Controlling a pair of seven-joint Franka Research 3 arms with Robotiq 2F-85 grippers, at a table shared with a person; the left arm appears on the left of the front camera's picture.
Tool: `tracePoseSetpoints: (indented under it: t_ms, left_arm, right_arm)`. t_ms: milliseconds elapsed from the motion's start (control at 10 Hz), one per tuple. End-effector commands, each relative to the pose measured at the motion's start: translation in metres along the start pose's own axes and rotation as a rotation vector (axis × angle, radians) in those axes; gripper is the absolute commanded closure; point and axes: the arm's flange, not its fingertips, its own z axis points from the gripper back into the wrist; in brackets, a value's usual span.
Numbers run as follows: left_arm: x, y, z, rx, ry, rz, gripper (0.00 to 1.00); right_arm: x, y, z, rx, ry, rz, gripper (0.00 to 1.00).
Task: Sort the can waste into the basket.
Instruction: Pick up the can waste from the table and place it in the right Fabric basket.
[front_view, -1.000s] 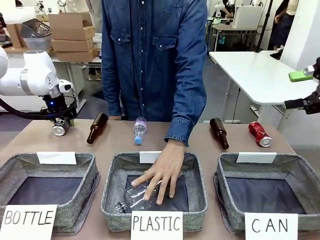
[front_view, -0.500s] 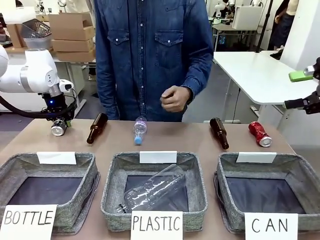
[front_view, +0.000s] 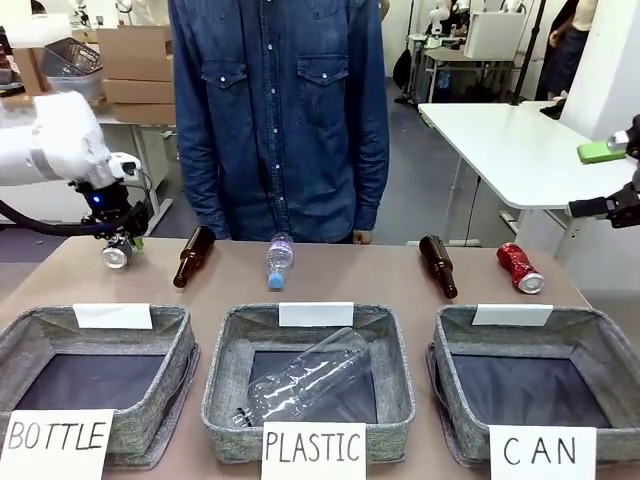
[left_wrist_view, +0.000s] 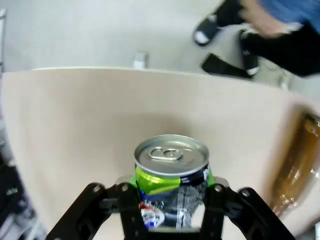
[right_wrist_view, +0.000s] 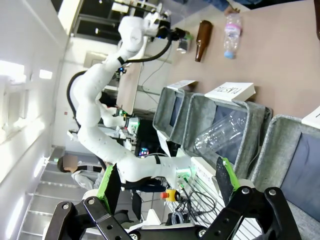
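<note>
At the table's far left, my left gripper (front_view: 119, 247) is shut on the black can (front_view: 117, 257). The left wrist view has that can (left_wrist_view: 171, 172), silver top and green-white print, clamped between my left gripper's (left_wrist_view: 171, 202) black fingers. The red dented can (front_view: 520, 268) lies on its side at the far right, behind the grey basket (front_view: 452, 335) signed "CAN", whose dark lining is bare. My right gripper (front_view: 589, 181) hangs open above the table's right edge. In the right wrist view its green pads (right_wrist_view: 110, 187) are wide apart on my right gripper (right_wrist_view: 167, 184), off to the side of that basket (right_wrist_view: 266, 150).
Two like baskets signed "BOTTLE" (front_view: 185, 345) and "PLASTIC" (front_view: 222, 345) stand to the left; a clear plastic bottle (front_view: 305, 382) lies in the middle one. Two brown bottles (front_view: 193, 256) (front_view: 438, 265) and a small plastic bottle (front_view: 279, 260) lie along the far side, where a person stands.
The person's hand has left the clear bottle in the "PLASTIC" basket and drawn back to the person's side. My left arm has turned and shifted slightly left with the can.
</note>
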Motion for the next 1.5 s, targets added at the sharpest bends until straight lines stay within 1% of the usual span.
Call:
tracePoseSetpoints:
  t_ms: [0, 100, 200, 300, 400, 500, 600, 700, 1000, 1100, 1200, 1300, 1400]
  left_arm:
    - [-0.102, 0.011, 0.09, -0.235, 0.007, -0.255, 1.0]
    - [-0.159, 0.015, 0.122, -0.303, -0.007, -0.395, 1.0]
    - [-0.215, 0.019, 0.142, -0.343, -0.034, -0.536, 1.0]
    - [-0.265, 0.024, 0.154, -0.417, -0.043, -0.684, 1.0]
    - [-0.31, 0.031, 0.158, -0.471, -0.131, -0.764, 1.0]
    - [-0.335, 0.035, 0.155, -0.479, -0.201, -0.805, 1.0]
    - [-0.336, 0.038, 0.15, -0.495, -0.277, -0.793, 1.0]
    - [-0.299, 0.011, 0.162, -0.463, -0.166, -0.74, 1.0]
    - [-0.299, 0.011, 0.162, -0.463, -0.166, -0.74, 1.0]
    - [-0.317, 0.014, 0.157, -0.48, -0.203, -0.766, 0.55]
    - [-0.308, -0.056, 0.163, -0.714, -0.271, -0.897, 0.55]
    - [-0.314, -0.124, 0.179, -0.815, -0.301, -1.077, 0.55]
    - [-0.33, -0.184, 0.194, -0.872, -0.273, -1.209, 0.55]
  right_arm:
    - [0.004, 0.001, -0.002, 0.02, -0.01, 0.027, 0.0]
    - [0.004, 0.001, -0.002, 0.02, -0.01, 0.027, 0.0]
    - [0.004, 0.001, -0.002, 0.02, -0.01, 0.027, 0.0]
    - [0.004, 0.001, -0.002, 0.02, -0.01, 0.027, 0.0]
    - [0.004, 0.001, -0.002, 0.02, -0.01, 0.027, 0.0]
    - [0.004, 0.001, -0.002, 0.02, -0.01, 0.027, 0.0]
    - [0.004, 0.001, -0.002, 0.02, -0.01, 0.027, 0.0]
    - [0.004, 0.001, -0.002, 0.02, -0.01, 0.027, 0.0]
    - [0.004, 0.001, -0.002, 0.02, -0.01, 0.027, 0.0]
    - [0.001, 0.0, 0.0, -0.003, 0.0, 0.0, 0.0]
    - [0.005, 0.023, 0.02, -0.015, -0.038, 0.059, 0.0]
    - [0.01, 0.033, 0.033, -0.04, -0.09, 0.065, 0.0]
    - [0.012, 0.036, 0.047, -0.045, -0.143, 0.051, 0.0]
